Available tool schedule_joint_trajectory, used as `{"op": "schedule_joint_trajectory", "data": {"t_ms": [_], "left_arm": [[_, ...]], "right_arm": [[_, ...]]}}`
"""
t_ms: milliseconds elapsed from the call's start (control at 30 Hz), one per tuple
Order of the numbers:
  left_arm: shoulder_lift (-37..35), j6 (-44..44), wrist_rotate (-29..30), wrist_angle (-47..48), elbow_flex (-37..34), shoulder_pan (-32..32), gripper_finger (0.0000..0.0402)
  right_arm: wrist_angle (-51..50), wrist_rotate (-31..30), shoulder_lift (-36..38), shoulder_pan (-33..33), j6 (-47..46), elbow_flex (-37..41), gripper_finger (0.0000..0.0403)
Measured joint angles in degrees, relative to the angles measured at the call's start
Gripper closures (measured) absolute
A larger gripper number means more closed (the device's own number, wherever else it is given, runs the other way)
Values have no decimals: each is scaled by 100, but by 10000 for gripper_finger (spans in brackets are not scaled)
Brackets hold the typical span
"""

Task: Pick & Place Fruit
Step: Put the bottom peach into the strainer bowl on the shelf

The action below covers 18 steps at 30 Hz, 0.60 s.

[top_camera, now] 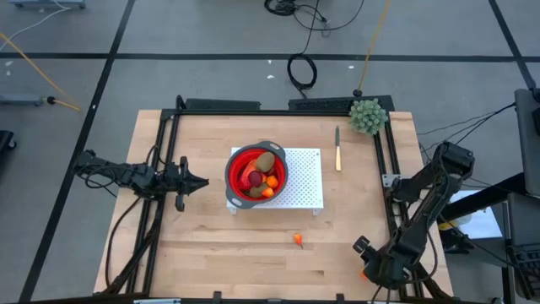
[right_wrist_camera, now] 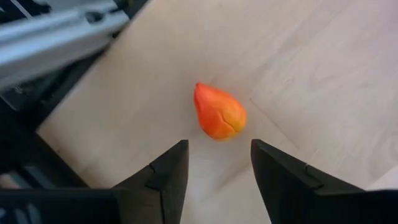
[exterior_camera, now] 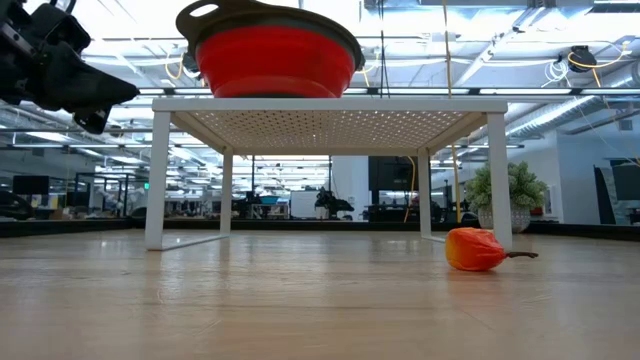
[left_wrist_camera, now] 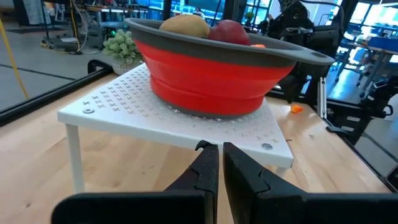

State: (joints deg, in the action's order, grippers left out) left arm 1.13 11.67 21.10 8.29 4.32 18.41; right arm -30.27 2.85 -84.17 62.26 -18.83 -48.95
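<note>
Right gripper (right_wrist_camera: 219,146): over the near right corner of the pale wooden table (top_camera: 219,253), close to the dark frame at its edge. Fingers stand well apart, nothing between them, nothing held

Small orange-red pear-shaped toy fruit (right_wrist_camera: 219,113): lies on its side on the bare wood just ahead of my fingertips, in line with the gap and touching neither finger. Its pointed end faces away from me

Step in hand, as I judge it: take this fruit. To do it well I should come forward until the fat end sits between the pads, settle low to the wood, then close across the short width, since a rounded body may squirt out of a high or off-centre pinch

Red collapsible bowl with a grey rim (left_wrist_camera: 211,87): on a white perforated stand (top_camera: 304,181) at table centre, far and left of me, with brown, dark red and orange fruit in it. It sits raised, so the carry needs height

A second small orange fruit with a stalk (top_camera: 298,240) lies loose on the wood near the stand

Left gripper (left_wrist_camera: 221,149): waits left of the stand, fingers closed together, empty
</note>
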Motion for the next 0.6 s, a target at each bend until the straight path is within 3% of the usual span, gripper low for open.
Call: {"op": "schedule_joint_trajectory", "data": {"t_ms": [600], "left_arm": [[-2, -69, 2, -2, 0, 0, 380]], "right_arm": [[147, -282, -266, -4, 198, 0, 234]]}}
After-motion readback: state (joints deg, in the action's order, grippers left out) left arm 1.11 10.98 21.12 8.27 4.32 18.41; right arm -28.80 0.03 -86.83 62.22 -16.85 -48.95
